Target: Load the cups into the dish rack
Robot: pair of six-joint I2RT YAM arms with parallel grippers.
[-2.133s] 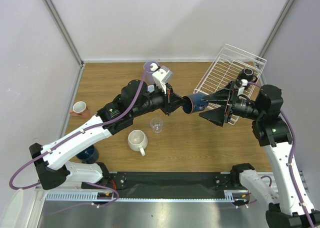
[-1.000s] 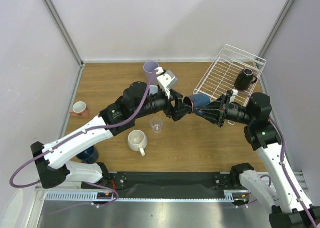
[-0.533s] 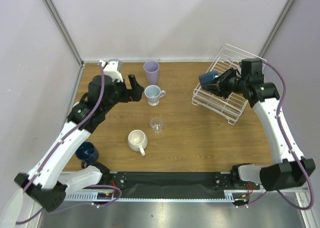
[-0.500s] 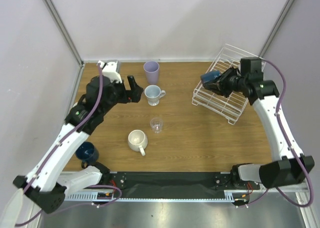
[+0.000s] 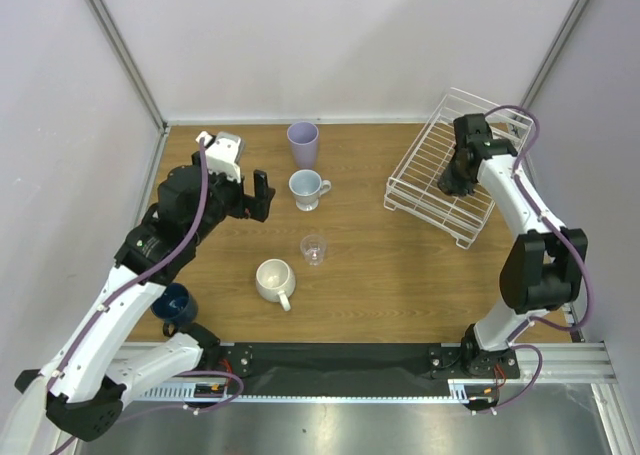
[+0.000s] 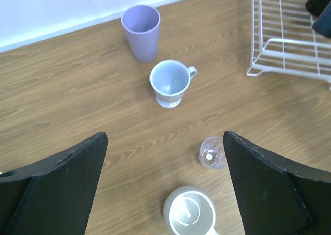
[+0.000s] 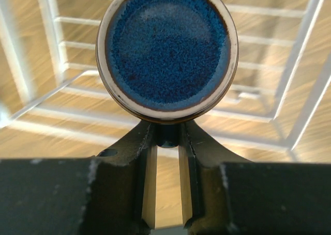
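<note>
My right gripper [image 7: 168, 132] is shut on the handle of a navy cup [image 7: 167, 51], whose round blue face with a pale rim fills the right wrist view above the dish rack's wires [image 7: 258, 64]. From above, that gripper [image 5: 453, 182] sits inside the white wire dish rack [image 5: 420, 175] and covers the cup. My left gripper [image 5: 258, 195] hangs open and holds nothing over the table's left half. Between its fingers [image 6: 62, 186] I see the lavender tumbler [image 6: 140, 31], pale blue-white mug [image 6: 169, 82], clear glass [image 6: 212, 153] and cream mug [image 6: 190, 212].
From above, the tumbler [image 5: 303, 143], pale mug [image 5: 307, 188], glass [image 5: 314, 249] and cream mug [image 5: 273, 279] stand in the table's middle. Another dark blue cup [image 5: 175, 303] sits near the left arm's lower link. Walls close in the back and both sides.
The right gripper has carried the navy cup from the rack's left edge further in over the rack. The left arm has drawn back slightly, its jaws now fully spread.
</note>
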